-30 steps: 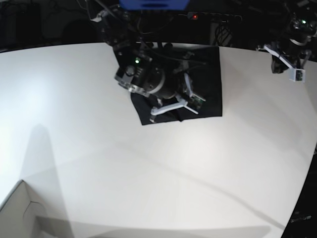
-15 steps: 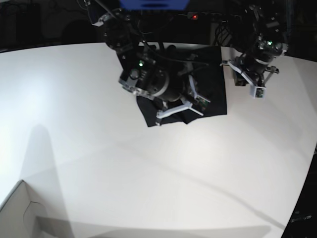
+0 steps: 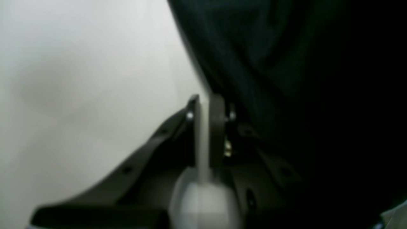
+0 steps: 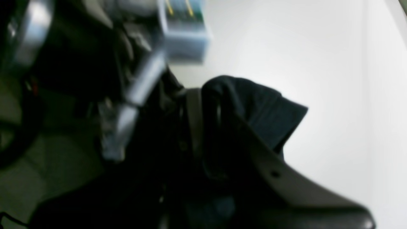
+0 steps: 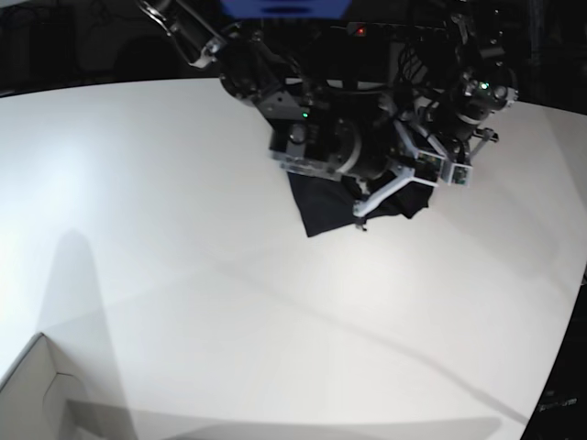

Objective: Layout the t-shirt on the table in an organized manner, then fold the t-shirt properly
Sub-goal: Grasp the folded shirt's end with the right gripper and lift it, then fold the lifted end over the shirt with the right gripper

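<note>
The black t-shirt (image 5: 321,211) lies bunched on the white table (image 5: 183,275), under and beside both arms. My right gripper (image 5: 359,216) is well above the table, at the cloth's front edge. In the right wrist view, my right gripper (image 4: 203,98) is shut on a fold of the t-shirt (image 4: 260,108), which bulges out past the fingers. My left gripper (image 5: 449,174) hangs at the shirt's right side. In the left wrist view, my left gripper (image 3: 205,103) is shut to a thin slit, with only white table (image 3: 79,79) showing in it. The t-shirt (image 3: 270,63) lies just beside it.
A white box corner (image 5: 37,385) sits at the near left. Dark equipment and cables line the table's far edge. The left arm's pale wrist block (image 4: 184,38) hangs close beside my right gripper.
My right arm has swung to the right, dragging the t-shirt with it. The left arm has come in and down from the far right to the shirt's right edge.
</note>
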Robot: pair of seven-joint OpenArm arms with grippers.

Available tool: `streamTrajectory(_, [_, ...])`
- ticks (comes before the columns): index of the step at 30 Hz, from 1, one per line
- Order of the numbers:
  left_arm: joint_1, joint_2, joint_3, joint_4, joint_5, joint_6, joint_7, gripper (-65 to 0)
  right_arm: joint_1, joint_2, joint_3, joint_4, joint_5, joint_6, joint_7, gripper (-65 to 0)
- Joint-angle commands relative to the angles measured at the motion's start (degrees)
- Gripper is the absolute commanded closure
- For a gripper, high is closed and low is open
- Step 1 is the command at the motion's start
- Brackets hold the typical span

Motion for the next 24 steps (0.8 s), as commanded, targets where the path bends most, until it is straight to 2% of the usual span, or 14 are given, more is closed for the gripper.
streamTrajectory(1, [0.2, -0.2, -0.2, 0.5, -0.2, 0.0, 0.0, -5.1, 1.2, -0.8, 0.0, -0.6, 0.4, 0.0, 2.4, 0.0])
streamTrajectory(5, [0.6, -0.3, -0.3, 0.3, -0.2, 0.0, 0.0, -5.1, 2.9, -0.8, 0.0, -4.3, 1.1, 0.0, 5.9, 0.0])
streamTrajectory(10, [0.7, -0.3, -2.7, 0.8, -0.4, -0.1, 0.0, -5.1, 5.7, -0.8, 0.3, -7.3, 6.8, 0.0, 6.6, 0.0])
streamTrajectory(16, [1.6, -0.2, -6.0, 0.9, -0.5, -0.1, 0.0, -5.1, 6.5, -0.8, 0.0, -9.7, 7.2, 0.0, 7.1, 0.0])
streamTrajectory(24, [3.3, 0.1, -5.7, 0.9, -0.5, -0.2, 0.0, -5.1, 7.8, -0.8, 0.0, -11.3, 7.3, 0.0, 12.6, 0.0])
